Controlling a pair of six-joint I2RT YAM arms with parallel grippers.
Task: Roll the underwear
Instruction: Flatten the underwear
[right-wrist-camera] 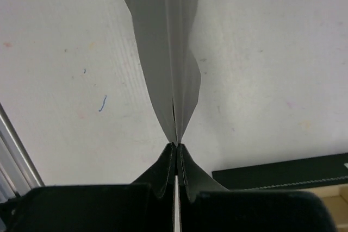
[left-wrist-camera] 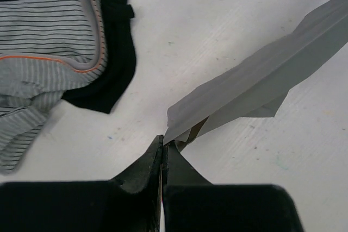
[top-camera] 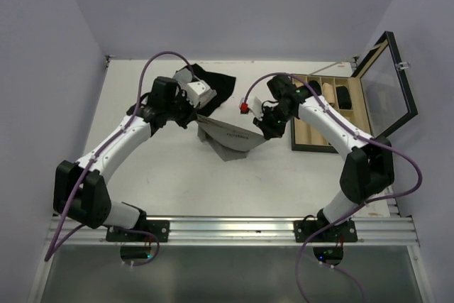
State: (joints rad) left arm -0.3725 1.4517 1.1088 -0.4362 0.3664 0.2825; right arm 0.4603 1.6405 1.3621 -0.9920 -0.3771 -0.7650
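While my left gripper (left-wrist-camera: 163, 144) and right gripper (right-wrist-camera: 175, 146) each clamp one end of the grey briefs (top-camera: 230, 140), I hold them taut over the table (top-camera: 163, 182) centre | why: likely flattening the fold before rolling | striped garment (left-wrist-camera: 49, 42) well apart

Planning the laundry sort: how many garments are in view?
At least 6: the underwear held between the left gripper and right gripper, mid-table; rolled garments in the box; a striped garment lying on a black garment farther back. Others may be hidden beneath.

Pinstriped garment (left-wrist-camera: 49, 39) lying on black garment (left-wrist-camera: 114, 77), open glass-lidded compartment box (top-camera: 312, 147) at right, white table (top-camera: 177, 182)
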